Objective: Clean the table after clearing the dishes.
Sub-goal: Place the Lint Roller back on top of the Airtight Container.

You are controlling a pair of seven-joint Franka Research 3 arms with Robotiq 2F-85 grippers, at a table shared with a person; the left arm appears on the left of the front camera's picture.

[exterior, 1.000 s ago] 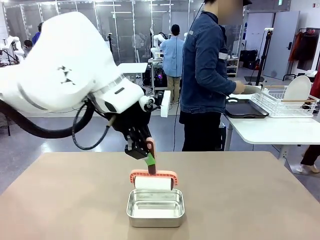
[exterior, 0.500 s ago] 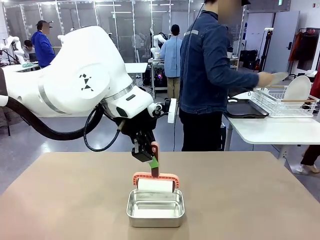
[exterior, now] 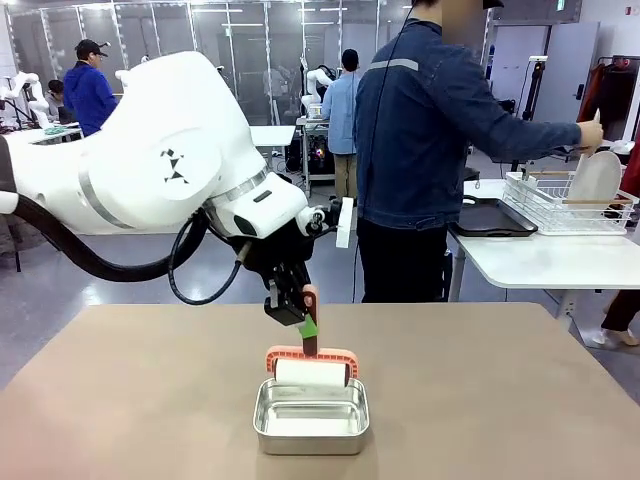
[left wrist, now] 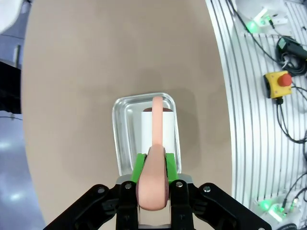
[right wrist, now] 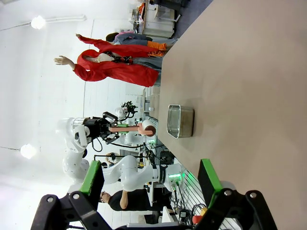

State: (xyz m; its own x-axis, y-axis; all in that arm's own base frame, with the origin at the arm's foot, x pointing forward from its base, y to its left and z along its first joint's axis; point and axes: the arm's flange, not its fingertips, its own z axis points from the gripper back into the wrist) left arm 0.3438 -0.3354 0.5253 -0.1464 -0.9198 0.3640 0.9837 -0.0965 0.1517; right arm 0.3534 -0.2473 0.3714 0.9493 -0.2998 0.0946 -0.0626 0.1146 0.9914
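Note:
My left gripper (exterior: 305, 322) is shut on the salmon handle of a cleaning roller (exterior: 311, 372), whose white roll hangs at the far rim of a small steel pan (exterior: 311, 415) on the tan table (exterior: 120, 400). The left wrist view looks down the handle (left wrist: 154, 182) to the roll (left wrist: 160, 125) over the pan (left wrist: 122, 129). My right gripper (right wrist: 151, 184) stands open above the table (right wrist: 240, 72), far from the pan (right wrist: 181, 121). A white plate (exterior: 596, 178) stands in the wire rack (exterior: 560, 205) beside a dark tray (exterior: 492, 218).
A person in a denim jacket (exterior: 420, 140) stands at the far edge, turned to the white side table (exterior: 540, 262), one hand (exterior: 592, 130) reaching over the rack. The aluminium frame with a red stop button (left wrist: 278, 82) runs along the table's near side.
The left arm shifted right and the roller moved slightly right and down with it. The person's arm has stretched farther right, over the rack.

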